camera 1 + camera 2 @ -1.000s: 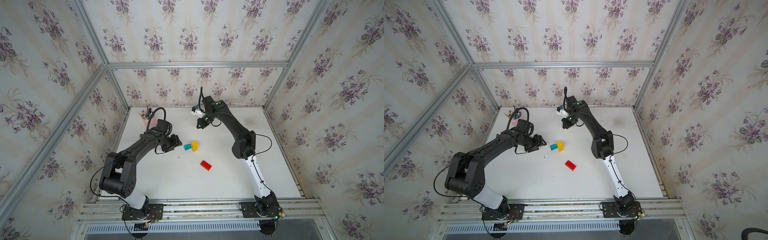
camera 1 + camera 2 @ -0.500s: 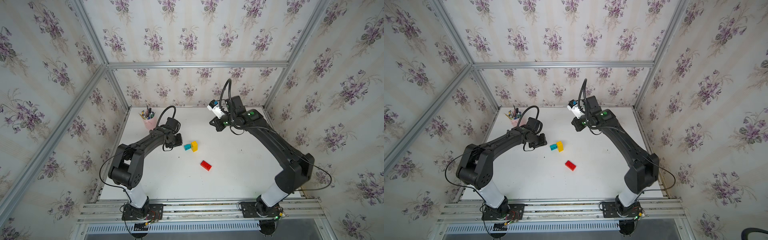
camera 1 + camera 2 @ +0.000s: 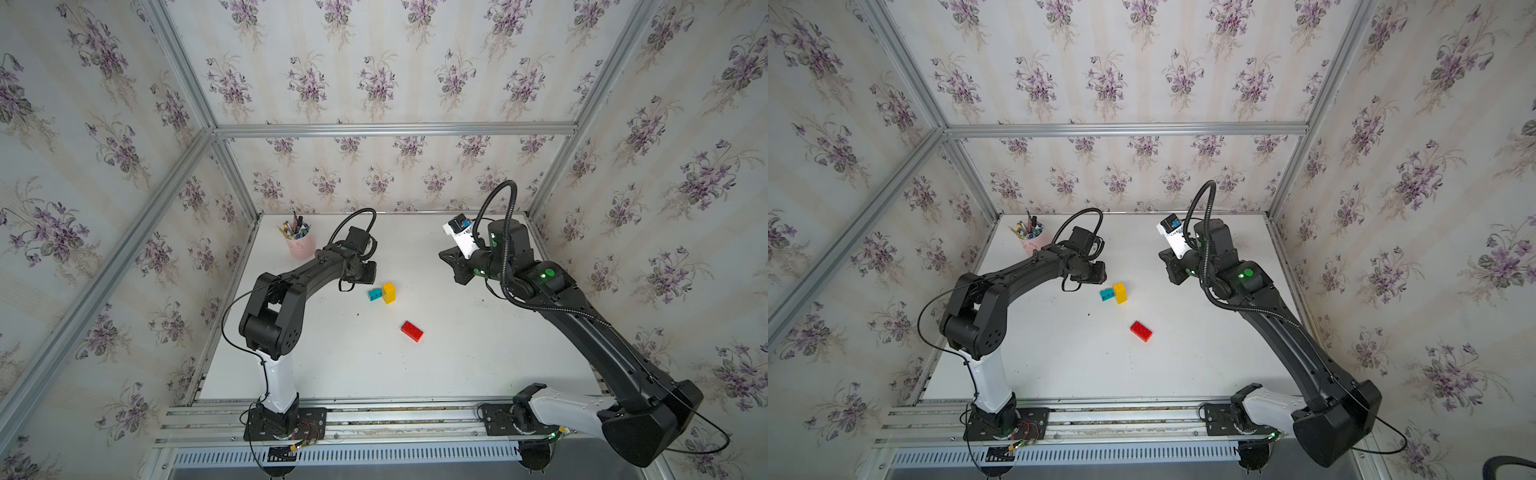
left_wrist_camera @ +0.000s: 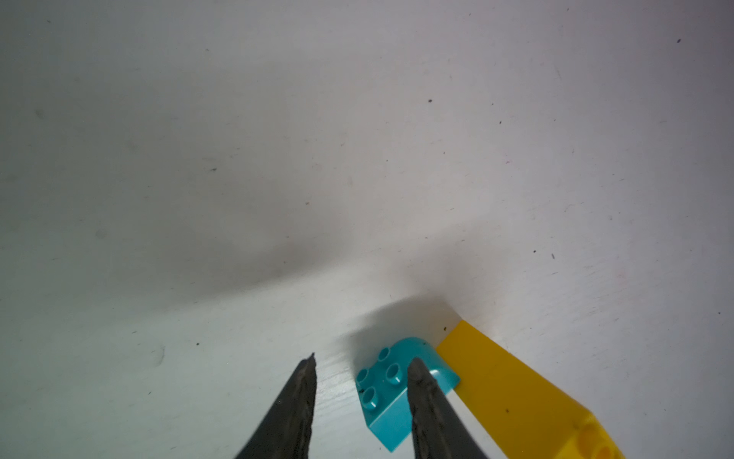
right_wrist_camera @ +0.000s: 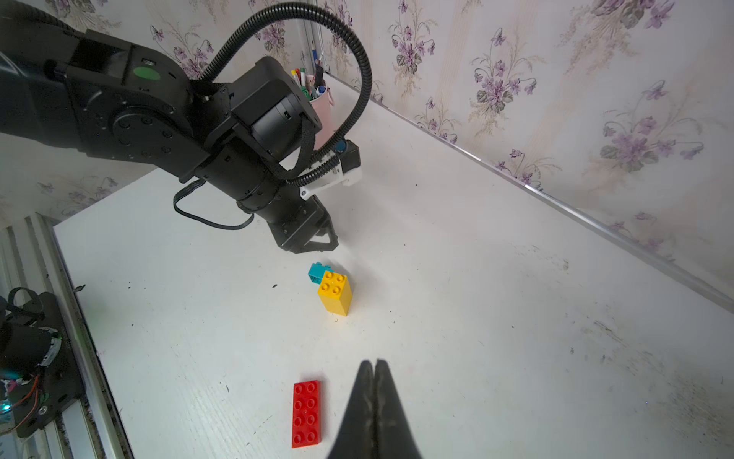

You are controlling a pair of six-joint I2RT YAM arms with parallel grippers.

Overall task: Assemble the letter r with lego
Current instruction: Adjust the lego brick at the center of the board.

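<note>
The yellow bar stands upright near the middle of the bench, studs up. The teal brick touches its foot on the side toward the left arm (whether the two are clipped together does not show). The red brick lies flat by itself, apart from them and nearer the front edge. All three sit where they were a second ago.

The left pincer hangs just beside the teal brick, its fingers spread with part of the brick showing in the gap. One fingertip overlaps the brick in the left wrist view, but the right wrist view shows this pincer clear of it, pinching nothing. Since a second ago it has shifted a little toward the back wall, and the arm's elbow has swung inward.

The right pincer is pressed together and empty. A second ago it reached over the back middle of the bench. Now the whole arm has swung out toward the right wall, and in both top views the pincer is well apart from the bricks. The pink pen cup is unmoved in the far left corner.
</note>
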